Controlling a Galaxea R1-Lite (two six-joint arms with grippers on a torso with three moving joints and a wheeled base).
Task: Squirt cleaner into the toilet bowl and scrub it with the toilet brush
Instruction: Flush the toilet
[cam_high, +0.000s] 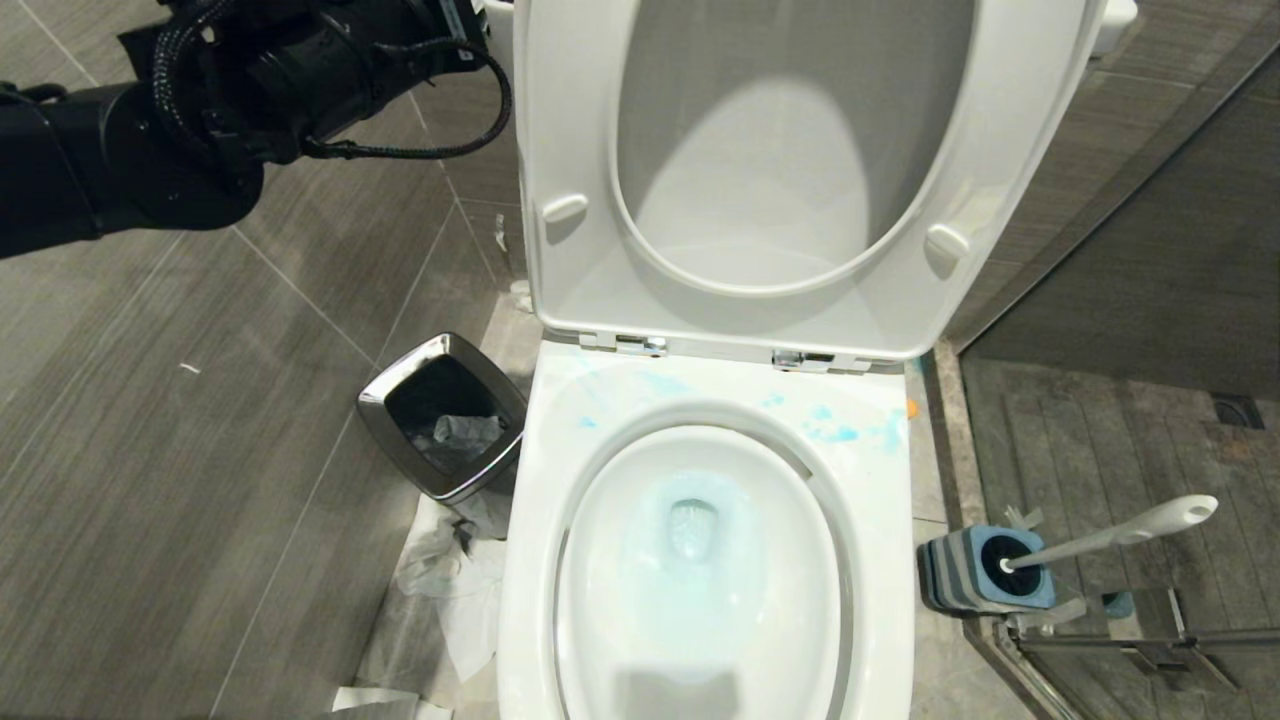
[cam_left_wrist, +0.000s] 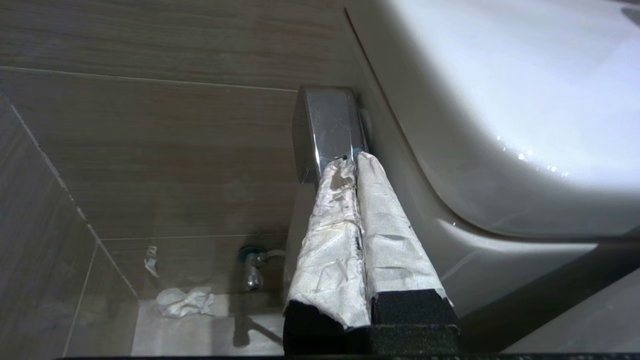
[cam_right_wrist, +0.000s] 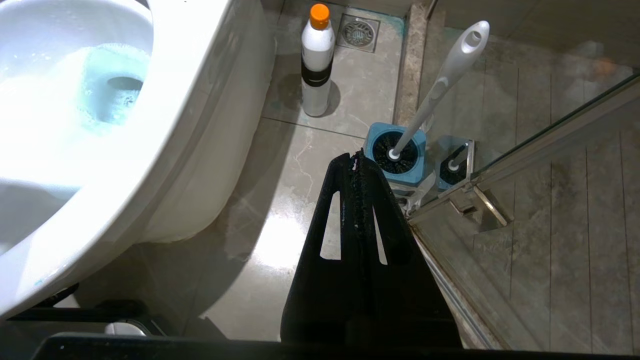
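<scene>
Left tool (cam_left_wrist: 354, 162) closed; toilet bowl (cam_high: 700, 560) (blue-tinted water).

Toilet bowl (cam_high: 700, 590), lid raised, holds blue-tinted water; brush (cam_high: 1110, 535) stands in holder right; orange-capped cleaner (cam_right_wrist: 316, 65) upright beside.

My left arm (cam_high: 150, 120) reaches across the upper left of the head view, its black forearm and braided cable showing, the wrist end cut off by the frame. The left gripper (cam_left_wrist: 354, 161) has its two paper-wrapped fingers (cam_left_wrist: 335, 240) pressed together with no gap, tips set against a chrome lever (cam_left_wrist: 327, 127). My right gripper (cam_right_wrist: 356, 155) points nearly level, tilted a little downward, its black fingers (cam_right_wrist: 345, 220) closed flat on each other, holding nothing. The right arm is outside the head view.
</scene>
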